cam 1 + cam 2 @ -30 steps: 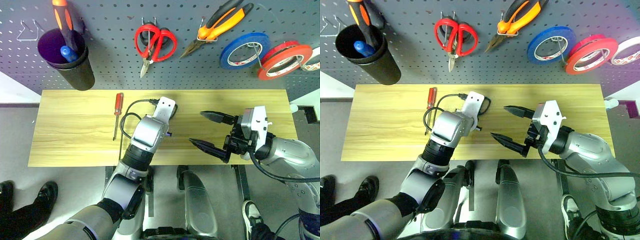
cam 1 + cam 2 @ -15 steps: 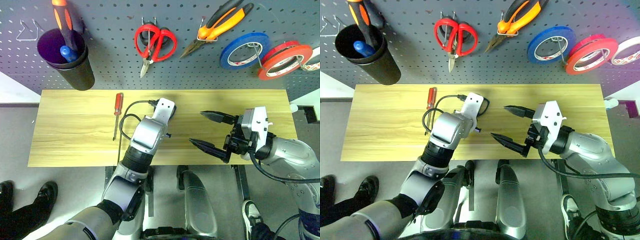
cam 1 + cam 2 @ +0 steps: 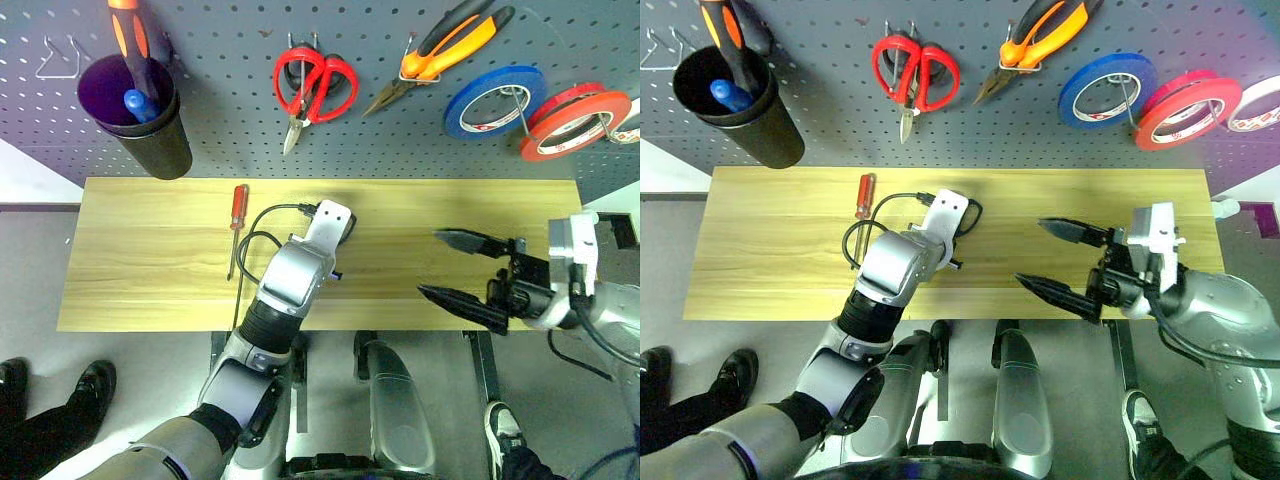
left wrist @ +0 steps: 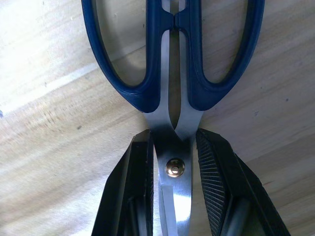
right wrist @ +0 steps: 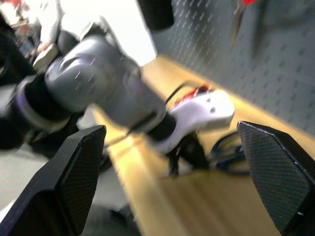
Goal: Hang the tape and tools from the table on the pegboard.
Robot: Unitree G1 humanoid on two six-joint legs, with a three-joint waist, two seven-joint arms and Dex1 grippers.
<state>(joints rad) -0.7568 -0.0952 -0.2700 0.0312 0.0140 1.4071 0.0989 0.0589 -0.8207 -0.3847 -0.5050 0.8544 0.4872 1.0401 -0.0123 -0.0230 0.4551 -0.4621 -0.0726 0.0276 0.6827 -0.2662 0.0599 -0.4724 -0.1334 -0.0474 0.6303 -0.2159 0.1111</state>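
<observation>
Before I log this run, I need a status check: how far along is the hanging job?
Done: the red-orange tape and long-nose pliers hang on the pegboard. In hand: the left claw is shut on the blue-handled scissors on the table. Left: the red-handled screwdriver lies on the wood. The right claw is open.

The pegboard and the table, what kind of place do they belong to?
Probably a workshop or tool bench. A grey pegboard carries hanging red scissors, pliers and tape rolls. Below it stands a wooden table with a screwdriver lying on it.
</observation>
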